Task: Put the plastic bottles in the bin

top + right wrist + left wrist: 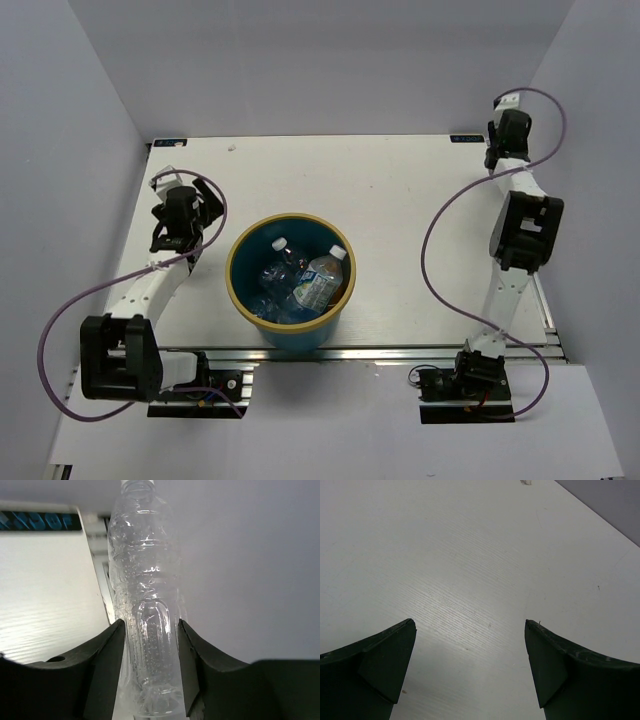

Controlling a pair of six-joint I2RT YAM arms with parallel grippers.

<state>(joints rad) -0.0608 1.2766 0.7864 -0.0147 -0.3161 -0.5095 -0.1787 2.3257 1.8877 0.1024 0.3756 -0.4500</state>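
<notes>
Well, white table, grey walls.
My right gripper clamps a clear bottle, far-right corner; left gripper spread wide.

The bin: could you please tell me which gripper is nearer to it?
Left. The left gripper is open just left of the bin; the right gripper is at the table's far right corner, gripping a clear bottle.

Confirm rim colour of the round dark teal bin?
Tan-yellow rim, clearest in the top external view.
</notes>
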